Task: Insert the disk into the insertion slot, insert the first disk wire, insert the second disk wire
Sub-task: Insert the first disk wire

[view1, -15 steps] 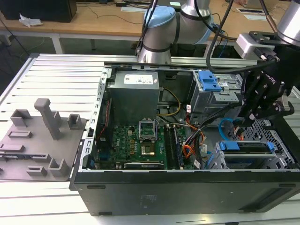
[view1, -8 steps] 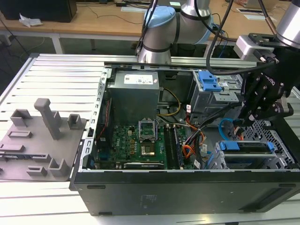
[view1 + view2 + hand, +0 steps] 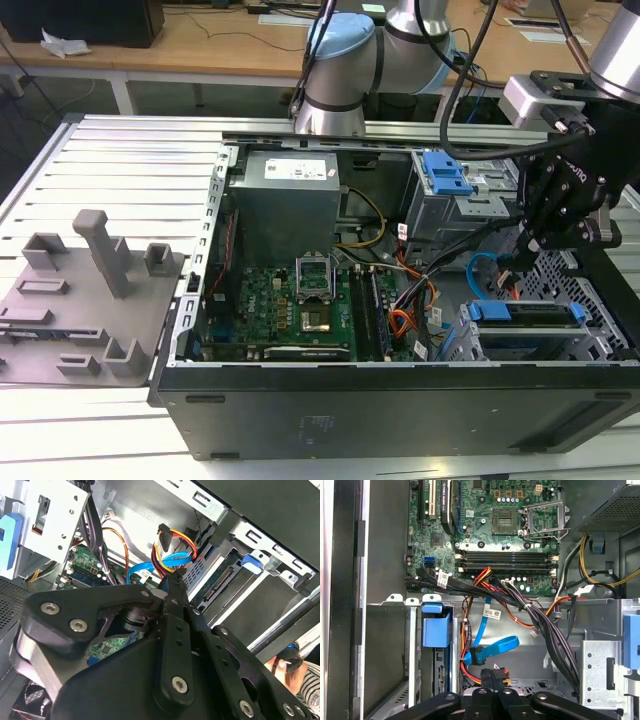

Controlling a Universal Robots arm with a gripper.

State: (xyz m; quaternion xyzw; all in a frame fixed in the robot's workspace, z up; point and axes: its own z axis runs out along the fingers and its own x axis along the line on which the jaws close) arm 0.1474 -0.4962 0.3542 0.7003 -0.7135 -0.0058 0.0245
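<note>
First wrist view: your gripper (image 3: 495, 672) sits nearest the lens, its black fingers pressed together. In the second wrist view you can see what they pinch: the first disk wire (image 3: 181, 544), a red, orange and black bundle that arcs up from the fingertips to a small black plug standing apart from the disk. Just beyond the fingertips, the second disk wire (image 3: 497, 646) curls in a bright blue loop. Beside it the disk (image 3: 435, 630) shows its blue frame, seated in the insertion slot (image 3: 595, 310). In the exterior view, that perforated cage stands at the exterior view's right end of the open computer case (image 3: 400, 410). Farther off lie the green motherboard (image 3: 495, 510) and the taller grey cage (image 3: 445, 205) with its blue latch, then the power supply (image 3: 285, 200) against the far wall.
</note>
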